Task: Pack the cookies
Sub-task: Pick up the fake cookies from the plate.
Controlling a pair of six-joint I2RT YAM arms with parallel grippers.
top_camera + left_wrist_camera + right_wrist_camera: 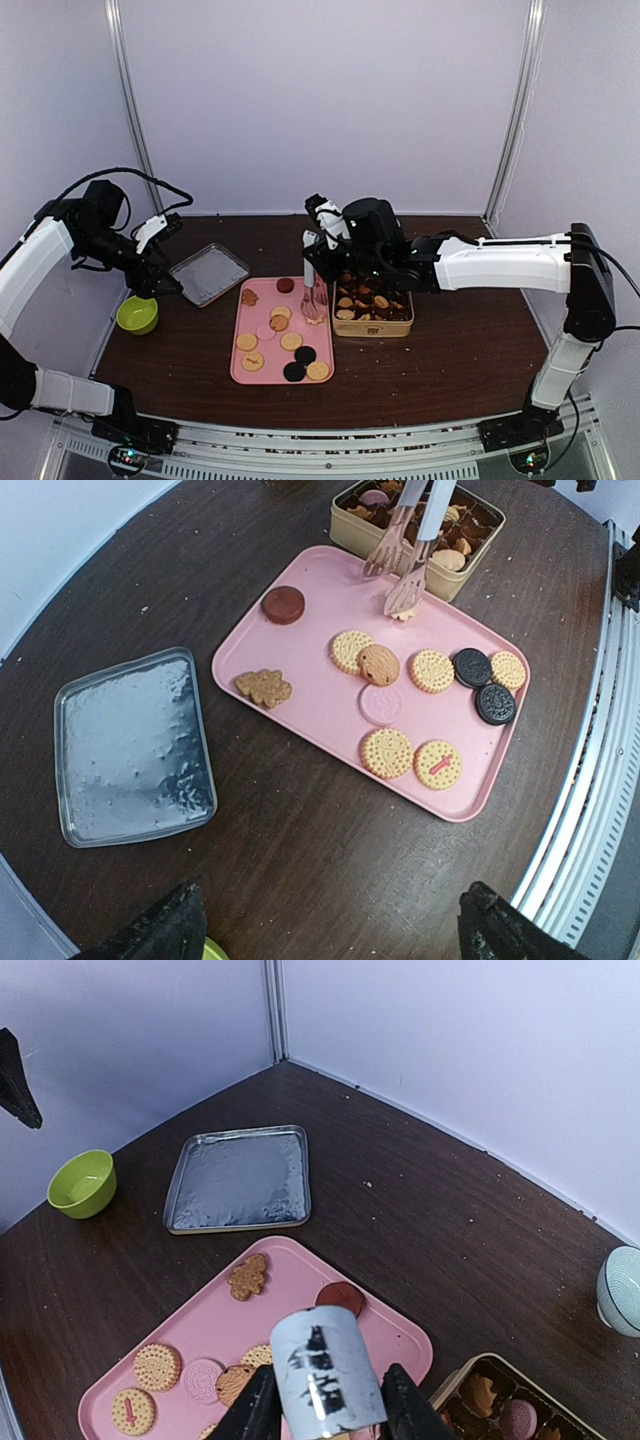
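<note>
Several cookies (432,670) lie on a pink tray (320,695): tan rounds, a pink one, two black ones, a dark red one (340,1298) and a leaf-shaped one (246,1276). More cookies fill the gold tin (372,325) beside the tray. My right gripper (325,1410) is shut on the white handle of a pair of tongs (405,540). The tong tips hang over a tan cookie at the tray's edge by the tin. My left gripper (330,930) is open and holds nothing, above bare table left of the tray.
A silver lid (208,273) lies left of the tray. A green bowl (137,314) sits at the table's left edge under my left arm. A pale blue bowl (622,1290) stands by the back wall. Crumbs dot the dark wood.
</note>
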